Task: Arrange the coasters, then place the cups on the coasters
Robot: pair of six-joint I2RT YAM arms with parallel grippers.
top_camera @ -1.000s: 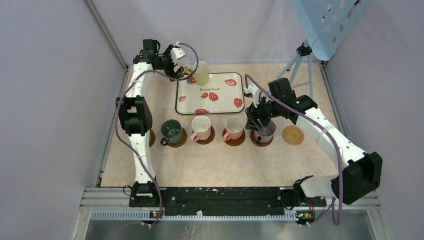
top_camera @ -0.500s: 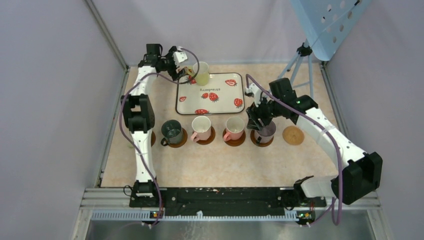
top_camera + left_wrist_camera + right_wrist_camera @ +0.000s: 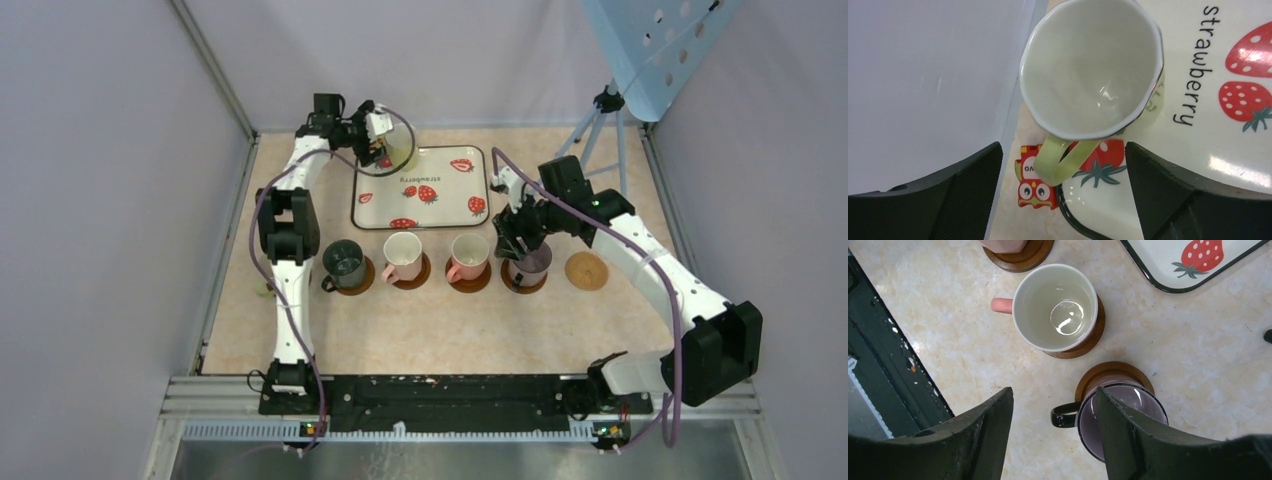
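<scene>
- While the left gripper (image 3: pixel 382 146) hangs over the green cup (image 3: pixel 403 152) on the far left corner of the tray (image 3: pixel 445 210), the top view shows four cups (image 3: pixel 402 255) standing on coasters (image 3: pixel 470 286); the right gripper (image 3: pixel 518 250) sits at the purple cup (image 3: pixel 533 264), and a tan coaster (image 3: pixel 586 270) beside it is bare.
- Left wrist: jaws stand at full width, holding nothing, flanking the green cup's handle (image 3: pixel 1062 161). Judgement: glazed ceramic, rigid, slick, chippable, fairly light; best gripped across the wall at the rim, one finger inside, not by the thin handle.
- Right wrist: jaws part open, gripping nothing; purple cup stands on its coaster (image 3: pixel 1110 375), one finger (image 3: pixel 1158 440) overlapping the rim.
</scene>
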